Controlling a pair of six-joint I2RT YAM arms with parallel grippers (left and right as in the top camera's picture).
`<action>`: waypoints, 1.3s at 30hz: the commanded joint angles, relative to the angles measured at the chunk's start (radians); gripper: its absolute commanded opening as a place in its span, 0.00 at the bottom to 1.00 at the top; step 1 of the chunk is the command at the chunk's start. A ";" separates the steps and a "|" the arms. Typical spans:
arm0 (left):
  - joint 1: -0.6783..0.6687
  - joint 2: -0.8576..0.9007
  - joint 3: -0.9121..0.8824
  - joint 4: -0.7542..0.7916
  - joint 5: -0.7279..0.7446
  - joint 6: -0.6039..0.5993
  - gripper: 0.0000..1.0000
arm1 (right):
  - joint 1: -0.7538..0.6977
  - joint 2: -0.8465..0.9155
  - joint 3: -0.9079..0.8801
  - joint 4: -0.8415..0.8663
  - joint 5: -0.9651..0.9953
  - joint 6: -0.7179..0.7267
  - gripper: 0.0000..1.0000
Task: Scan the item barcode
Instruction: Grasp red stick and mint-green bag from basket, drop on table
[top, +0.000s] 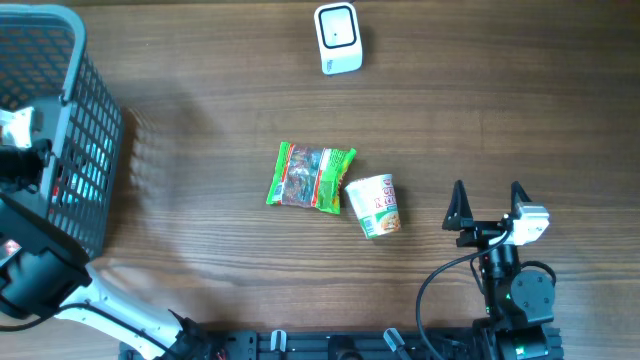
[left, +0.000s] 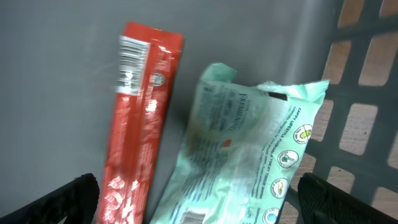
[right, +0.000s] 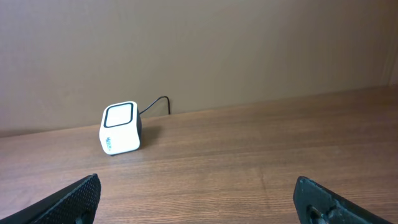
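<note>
Left end effector (left: 199, 194) is released, jaws spread, inside the basket (left: 56, 93). The red packet (left: 140, 124) lies just ahead, left of centre, barcode facing up. Centre the jaws across its narrow width, clear of the green pouch (left: 249, 155) beside it. Right end effector (right: 199, 199) is released too.

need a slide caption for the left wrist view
Open left gripper over a red stick packet and a pale green pouch inside the grey basket.

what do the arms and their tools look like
Right tool: two black pointed fingers, a white block behind them, a black cable looping to a black base. Left arm: white link with black joints; left tool has black fingers too.
</note>
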 joint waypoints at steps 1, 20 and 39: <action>-0.032 0.011 -0.062 0.060 0.019 0.131 1.00 | -0.004 -0.005 -0.001 0.005 0.005 0.002 1.00; -0.065 -0.052 -0.151 0.274 -0.147 -0.013 1.00 | -0.004 -0.005 -0.001 0.005 0.005 0.002 1.00; -0.029 -0.029 -0.155 0.250 -0.199 -0.067 1.00 | -0.004 -0.005 -0.001 0.005 0.005 0.002 1.00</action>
